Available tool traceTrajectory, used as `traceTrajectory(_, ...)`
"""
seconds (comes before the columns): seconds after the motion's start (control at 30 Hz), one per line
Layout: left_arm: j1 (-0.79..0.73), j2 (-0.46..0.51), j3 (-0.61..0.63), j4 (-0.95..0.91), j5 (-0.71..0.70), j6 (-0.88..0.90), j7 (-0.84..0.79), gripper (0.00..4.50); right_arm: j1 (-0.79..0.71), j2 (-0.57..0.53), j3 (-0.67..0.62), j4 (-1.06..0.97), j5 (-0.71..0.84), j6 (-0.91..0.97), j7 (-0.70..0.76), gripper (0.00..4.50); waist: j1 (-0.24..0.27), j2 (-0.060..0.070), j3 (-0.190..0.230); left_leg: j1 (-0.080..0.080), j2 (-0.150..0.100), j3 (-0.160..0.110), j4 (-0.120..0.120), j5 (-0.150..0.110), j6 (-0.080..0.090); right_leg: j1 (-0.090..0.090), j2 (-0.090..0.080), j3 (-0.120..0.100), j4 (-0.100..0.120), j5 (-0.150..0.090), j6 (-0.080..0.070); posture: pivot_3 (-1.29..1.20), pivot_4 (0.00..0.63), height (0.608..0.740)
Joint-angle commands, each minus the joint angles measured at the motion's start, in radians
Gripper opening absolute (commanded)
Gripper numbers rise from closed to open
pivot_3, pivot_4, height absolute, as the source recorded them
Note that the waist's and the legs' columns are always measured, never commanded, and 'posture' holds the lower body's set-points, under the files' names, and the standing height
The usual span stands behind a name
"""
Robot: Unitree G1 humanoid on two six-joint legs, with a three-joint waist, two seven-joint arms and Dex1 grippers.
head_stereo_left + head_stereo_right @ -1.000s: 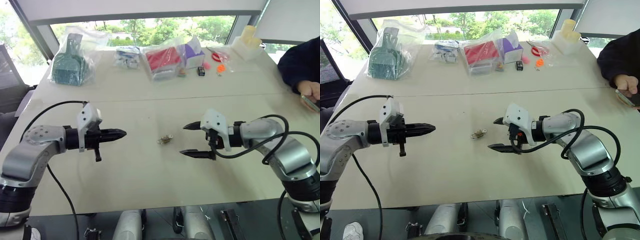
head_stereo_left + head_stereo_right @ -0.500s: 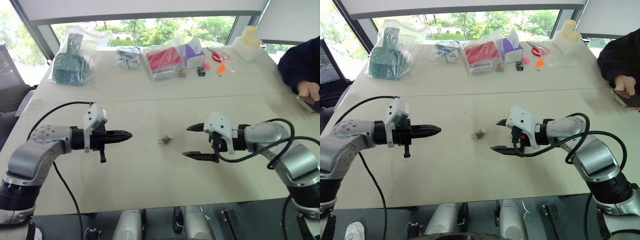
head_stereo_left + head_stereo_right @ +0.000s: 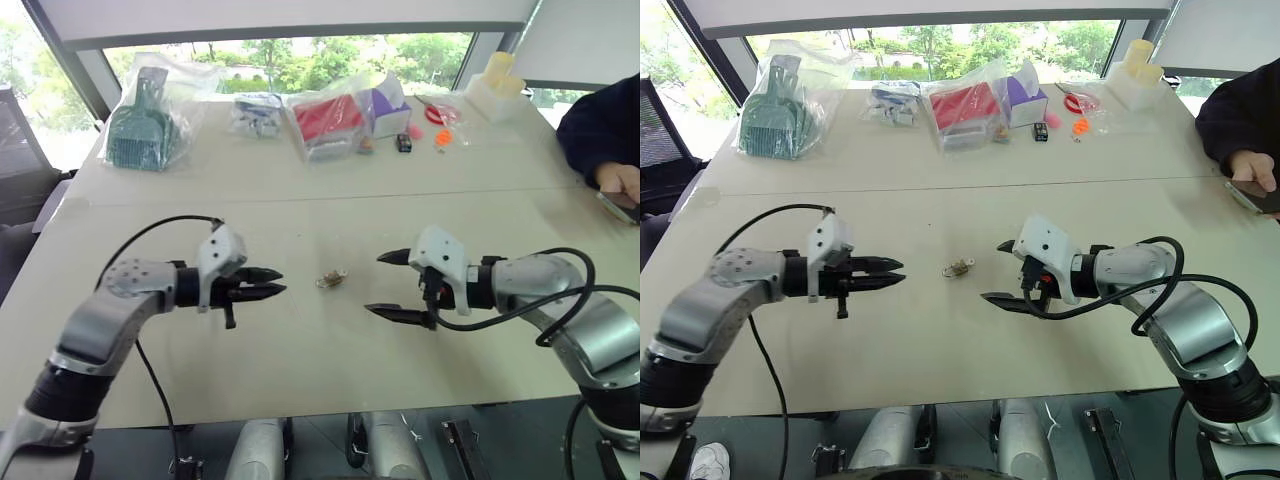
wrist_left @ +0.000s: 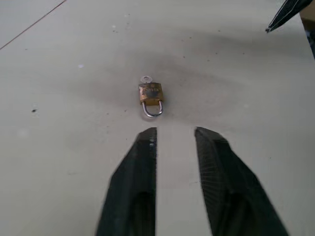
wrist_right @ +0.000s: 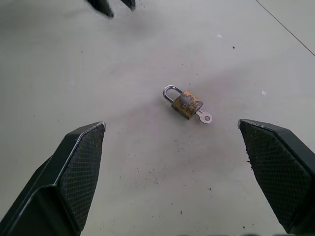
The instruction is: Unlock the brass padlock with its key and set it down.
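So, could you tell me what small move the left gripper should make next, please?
Probably ease the left gripper forward to the small brass padlock: it lies free on the pale table, shackle toward the parted fingers, silver key in place.

No text, label or number can be read on anything here; bagged goods carry none legible.
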Motion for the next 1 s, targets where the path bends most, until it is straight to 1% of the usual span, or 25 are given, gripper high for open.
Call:
traceTrajectory(0.03,-0.032,-0.068,-0.050,0.038,0.057,-0.045,0.047,2.95,0.004,0.007,-0.024,-0.049,0.014,0.006,-0.030,4.50,0.001,0.000,0.000,0.000,0.000,0.000,0.000,0.000,0.000,0.000,0.000,0.000,0.000,0.000,0.000,0.00,0.150,0.740)
traceTrajectory(0.07,-0.039,-0.088,-0.066,0.048,0.075,-0.056,0.057,3.32,0.006,0.011,-0.025,-0.057,0.022,0.014,-0.036,4.50,0.000,0.000,0.000,0.000,0.000,0.000,0.000,0.000,0.000,0.000,0.000,0.000,0.000,0.000,0.000,0.00,0.150,0.740)
traceTrajectory(0.13,-0.053,-0.130,-0.098,0.076,0.131,-0.089,0.099,4.42,0.008,0.013,-0.026,-0.069,0.031,0.024,-0.044,4.50,0.000,0.000,0.000,0.000,0.000,0.000,0.000,0.000,0.000,0.000,0.000,0.000,0.000,0.000,0.001,0.00,0.150,0.740)
traceTrajectory(0.2,-0.070,-0.184,-0.134,0.121,0.194,-0.130,0.158,4.47,0.018,0.007,-0.030,-0.076,0.028,0.023,-0.051,4.50,0.000,0.000,0.000,0.000,0.000,0.000,0.000,0.000,0.000,0.000,0.000,0.000,0.000,0.001,0.001,0.00,0.150,0.740)
traceTrajectory(0.3,-0.083,-0.248,-0.163,0.169,0.237,-0.155,0.194,4.47,0.029,0.005,-0.044,-0.088,0.032,0.030,-0.068,4.50,0.001,0.000,0.000,0.000,0.000,0.000,0.000,0.000,0.000,0.001,0.000,0.000,0.000,0.001,0.001,0.00,0.150,0.740)
traceTrajectory(0.5,-0.103,-0.329,-0.207,0.262,0.322,-0.205,0.253,4.47,0.049,0.015,-0.055,-0.115,0.034,0.042,-0.107,4.50,-0.001,0.000,0.000,0.000,0.000,-0.001,0.000,0.000,0.000,0.000,0.000,0.000,0.001,0.001,0.001,0.00,0.150,0.740)
traceTrajectory(0.6,-0.109,-0.341,-0.214,0.296,0.354,-0.227,0.265,4.47,0.052,0.018,-0.055,-0.126,0.037,0.049,-0.123,4.50,0.001,-0.001,0.000,0.001,0.000,-0.001,0.000,0.000,0.000,0.001,0.000,0.000,0.001,0.001,0.001,0.00,0.150,0.740)
traceTrajectory(0.7,-0.114,-0.348,-0.209,0.342,0.388,-0.253,0.299,3.69,0.060,0.015,-0.061,-0.133,0.041,0.050,-0.131,4.50,0.002,-0.001,-0.001,0.001,0.000,-0.001,0.001,0.000,0.000,0.001,0.000,0.000,0.001,0.001,0.001,0.00,0.150,0.740)
traceTrajectory(0.87,-0.124,-0.362,-0.205,0.404,0.407,-0.288,0.311,1.57,0.053,0.020,-0.047,-0.133,0.042,0.048,-0.148,4.50,0.000,-0.001,-0.001,0.001,0.000,-0.001,0.001,0.000,0.000,0.001,0.000,0.000,0.002,0.001,0.001,0.00,0.150,0.740)
traceTrajectory(0.93,-0.128,-0.359,-0.203,0.416,0.412,-0.299,0.309,0.81,0.049,0.021,-0.044,-0.133,0.045,0.049,-0.152,4.50,-0.001,-0.001,-0.001,0.002,0.000,-0.001,0.001,0.000,0.000,0.001,0.000,0.000,0.002,0.001,0.000,0.00,0.150,0.740)
traceTrajectory(1.0,-0.137,-0.349,-0.194,0.431,0.409,-0.307,0.299,0.77,0.046,0.022,-0.040,-0.132,0.048,0.049,-0.155,4.50,-0.001,-0.001,-0.001,0.002,0.000,-0.001,0.001,0.000,0.000,0.002,0.000,0.000,0.002,0.001,0.000,0.00,0.150,0.740)
